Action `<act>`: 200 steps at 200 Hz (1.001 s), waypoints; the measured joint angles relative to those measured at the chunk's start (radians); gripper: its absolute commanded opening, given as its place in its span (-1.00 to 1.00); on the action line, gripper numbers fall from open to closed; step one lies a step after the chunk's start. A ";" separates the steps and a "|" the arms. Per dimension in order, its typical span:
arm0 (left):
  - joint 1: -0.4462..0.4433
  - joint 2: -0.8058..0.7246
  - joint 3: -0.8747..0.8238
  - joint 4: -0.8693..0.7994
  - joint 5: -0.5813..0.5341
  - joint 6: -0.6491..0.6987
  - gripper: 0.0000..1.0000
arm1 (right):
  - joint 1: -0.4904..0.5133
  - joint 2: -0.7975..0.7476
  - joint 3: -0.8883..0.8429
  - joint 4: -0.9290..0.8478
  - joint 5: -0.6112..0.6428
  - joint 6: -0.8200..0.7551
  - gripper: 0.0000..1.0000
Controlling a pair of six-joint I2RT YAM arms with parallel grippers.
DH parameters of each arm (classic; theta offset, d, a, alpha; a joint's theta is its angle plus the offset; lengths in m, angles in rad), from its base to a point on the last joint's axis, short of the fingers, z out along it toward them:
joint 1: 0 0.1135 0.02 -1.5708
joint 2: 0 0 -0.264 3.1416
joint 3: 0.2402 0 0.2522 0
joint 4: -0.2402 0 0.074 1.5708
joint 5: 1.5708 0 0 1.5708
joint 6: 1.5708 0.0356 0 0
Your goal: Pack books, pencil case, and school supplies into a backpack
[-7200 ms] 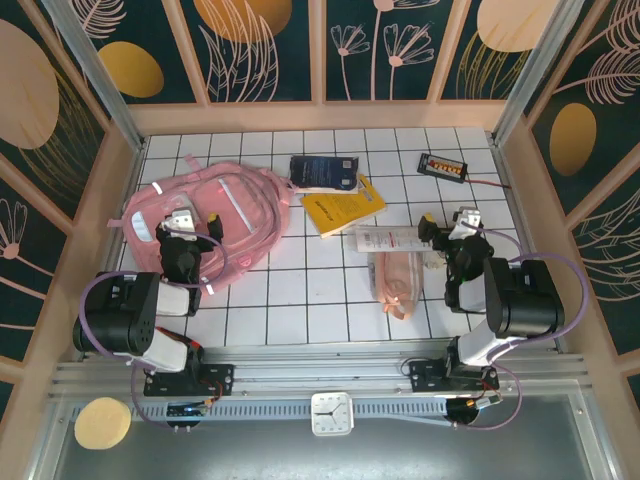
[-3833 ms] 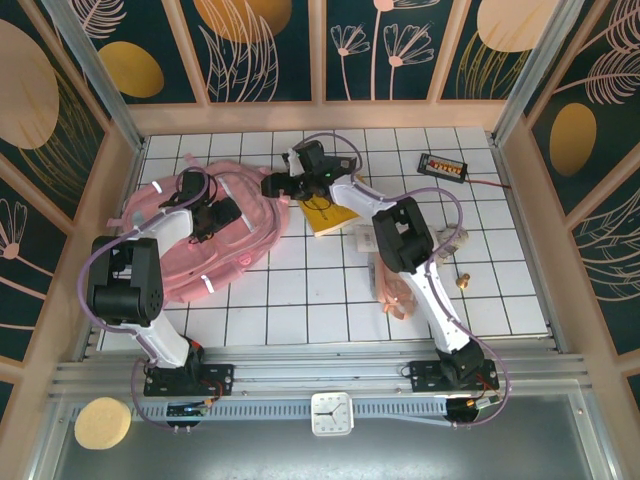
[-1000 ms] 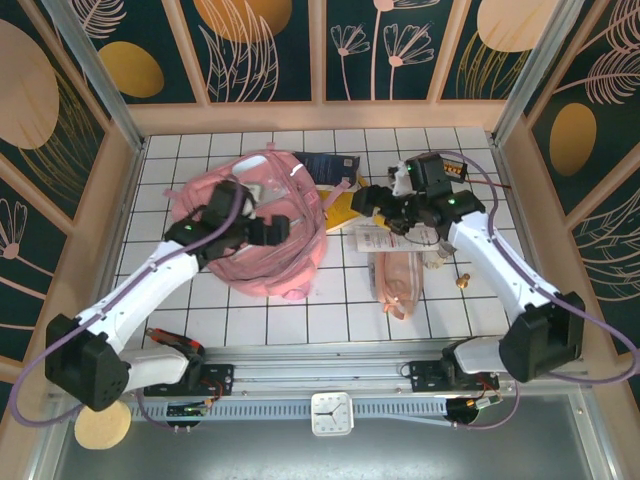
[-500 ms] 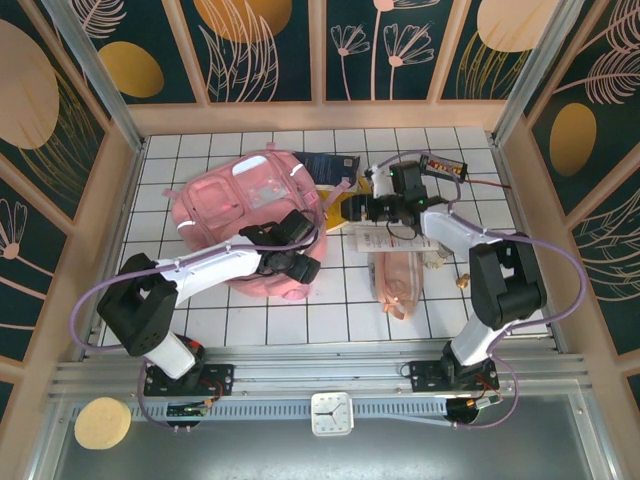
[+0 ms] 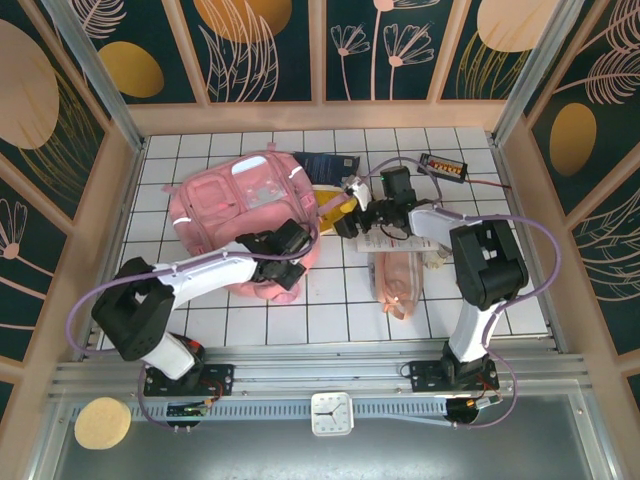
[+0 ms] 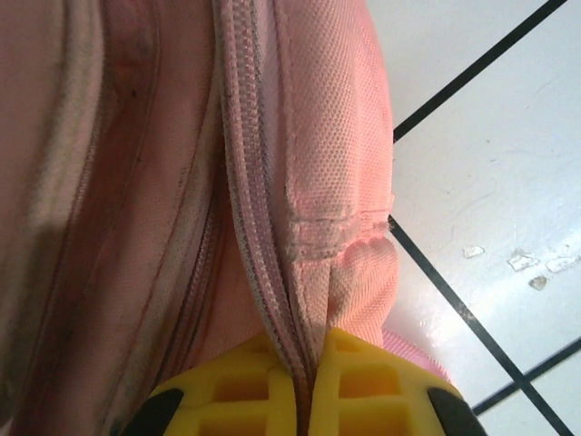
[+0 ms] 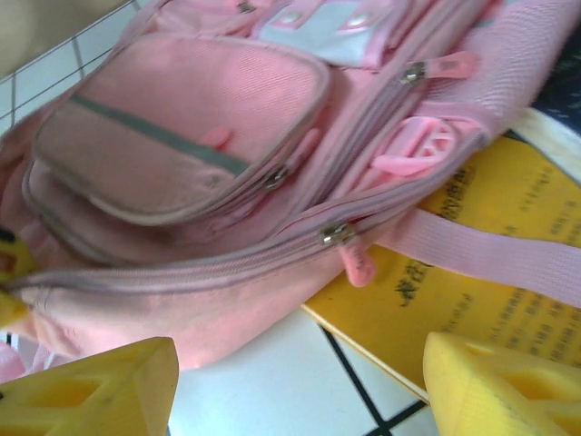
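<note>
1. My left gripper [image 6: 300, 356] is pinched tight on the backpack [image 5: 240, 200], with the zip seam [image 6: 263, 227] caught between my pads at the bag's near edge.
2. My right gripper [image 7: 300, 386] stands spread and empty, just beside the zip pull [image 7: 352, 250].
3. The backpack lies flat, left of centre on the table [image 5: 330, 320], overlapping the yellow book [image 7: 472, 300].
4. Judgement: the fabric is soft and limp, so it will sag and fold when lifted. The stitched seam or the pull tab offers the best hold, one gripper anchoring against the other.

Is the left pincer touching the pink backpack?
Touching. The left wrist view shows the left pincer shut on the backpack, its zipper seam pinched between the yellow fingers.
</note>
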 measured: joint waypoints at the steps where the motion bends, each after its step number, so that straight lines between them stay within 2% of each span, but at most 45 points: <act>1: 0.000 -0.002 0.000 -0.002 0.000 0.000 -1.00 | 0.002 0.000 -0.001 0.000 0.000 -0.006 0.45; 29: 0.015 -0.109 0.025 -0.069 -0.002 0.030 -1.00 | 0.045 0.000 -0.011 0.022 -0.017 -0.098 0.42; 63: 0.027 -0.199 0.039 -0.130 -0.008 0.053 -1.00 | 0.058 0.014 -0.013 0.076 -0.054 -0.130 0.38; 134: 0.027 -0.207 0.031 -0.165 -0.011 0.060 -1.00 | 0.110 0.177 0.105 0.114 -0.098 -0.158 0.38; 200: 0.027 -0.217 0.031 -0.174 -0.024 0.068 -1.00 | 0.095 0.254 0.191 0.138 -0.092 -0.150 0.37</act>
